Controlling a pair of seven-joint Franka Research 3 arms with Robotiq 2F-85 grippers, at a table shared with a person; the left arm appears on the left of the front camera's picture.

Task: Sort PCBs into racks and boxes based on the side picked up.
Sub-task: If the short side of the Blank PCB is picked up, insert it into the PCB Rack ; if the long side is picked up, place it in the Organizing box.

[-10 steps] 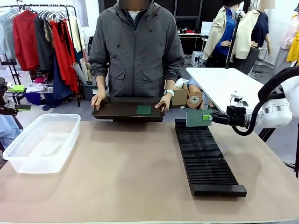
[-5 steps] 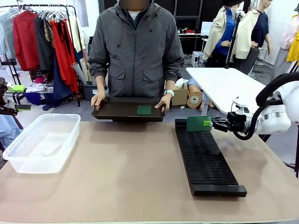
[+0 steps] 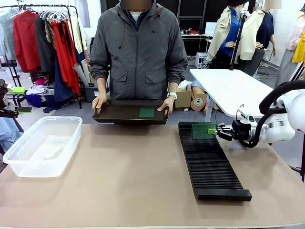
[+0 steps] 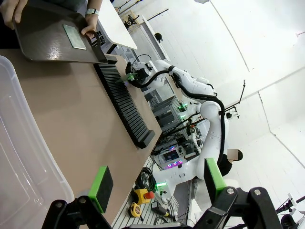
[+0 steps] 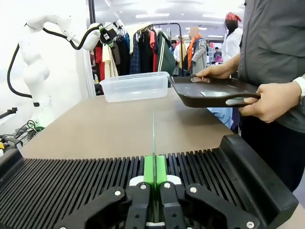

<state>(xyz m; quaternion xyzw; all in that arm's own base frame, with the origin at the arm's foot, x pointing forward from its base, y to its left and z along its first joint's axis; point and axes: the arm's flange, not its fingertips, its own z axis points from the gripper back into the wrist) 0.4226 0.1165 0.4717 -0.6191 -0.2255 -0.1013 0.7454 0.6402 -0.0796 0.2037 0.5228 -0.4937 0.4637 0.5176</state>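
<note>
Green rectangular PCB stands upright on its edge at the far end of the long black slotted rack, and the right gripper grasps it by one side. In the right wrist view you see this board edge-on as a thin line. The gripper is closed tight on it, with a green pad pressed against each face. The lower edge is down at the slots, but you cannot tell if it sits inside one.

Behind the rack, the person's hands hold a dark flat tray above the tabletop, and a second green PCB lies flat on it.

The left gripper is spread wide and holds nothing. It hangs beside the clear plastic tub, well apart from the rack.
</note>
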